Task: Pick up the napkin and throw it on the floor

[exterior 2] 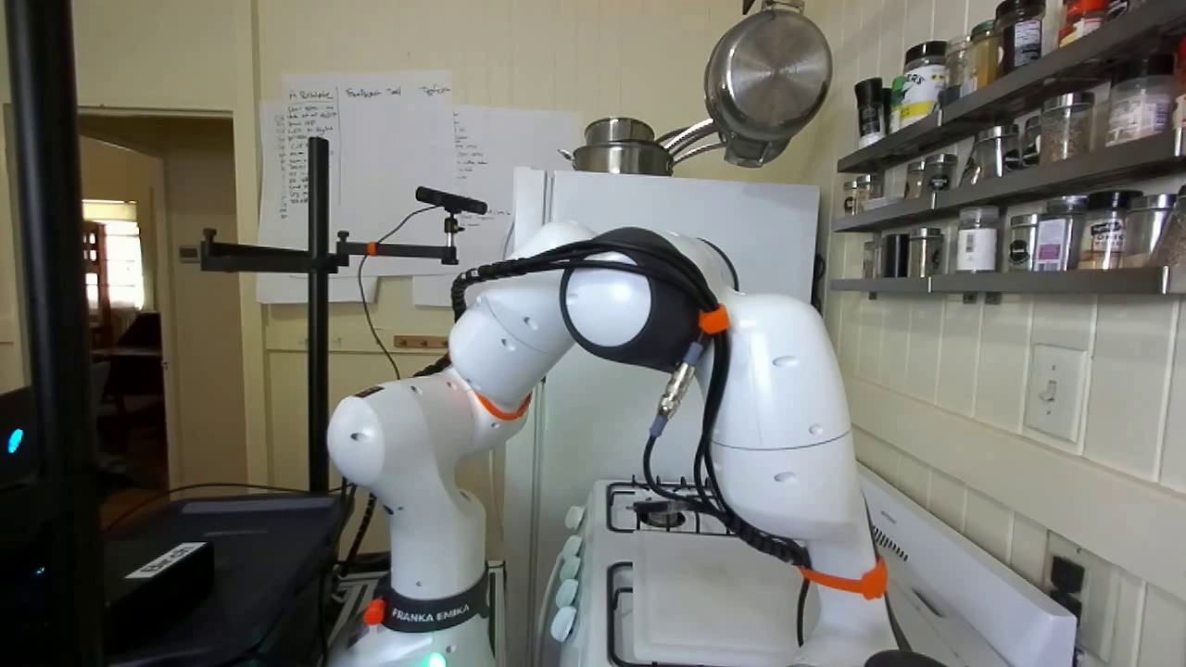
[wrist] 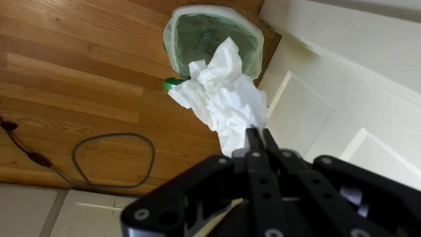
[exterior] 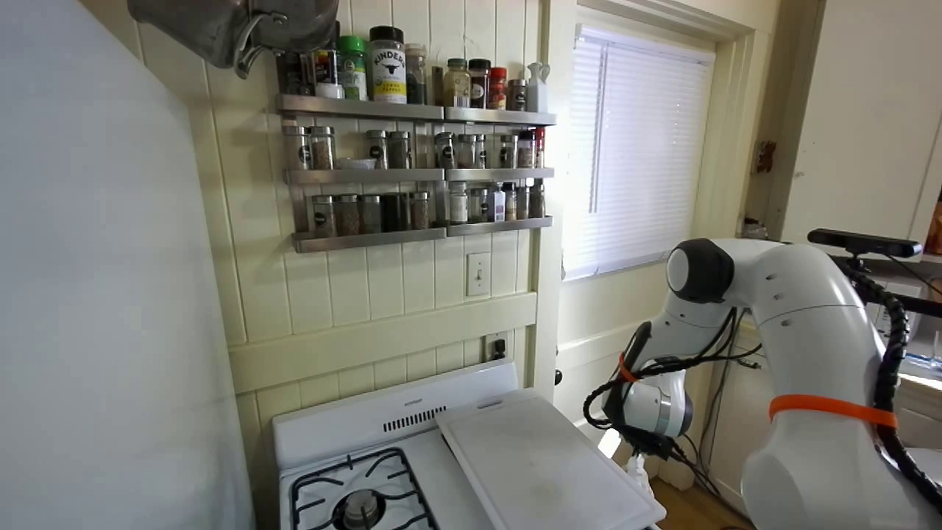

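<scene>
The napkin is a crumpled white paper wad in the wrist view, hanging from the fingertips. It also shows in an exterior view, just past the right edge of the stove. My gripper is shut on one end of the napkin, with the fingers nearly together. In an exterior view the gripper points down, partly hidden by cables. The floor is brown wood, well below the napkin, and a strip shows in an exterior view. The gripper and napkin are out of frame in the remaining exterior view.
A bin with a pale liner stands on the floor, partly overlapped by the napkin in the wrist view. A grey cable lies on the floor. A white door is at the right. A white board lies on the stove.
</scene>
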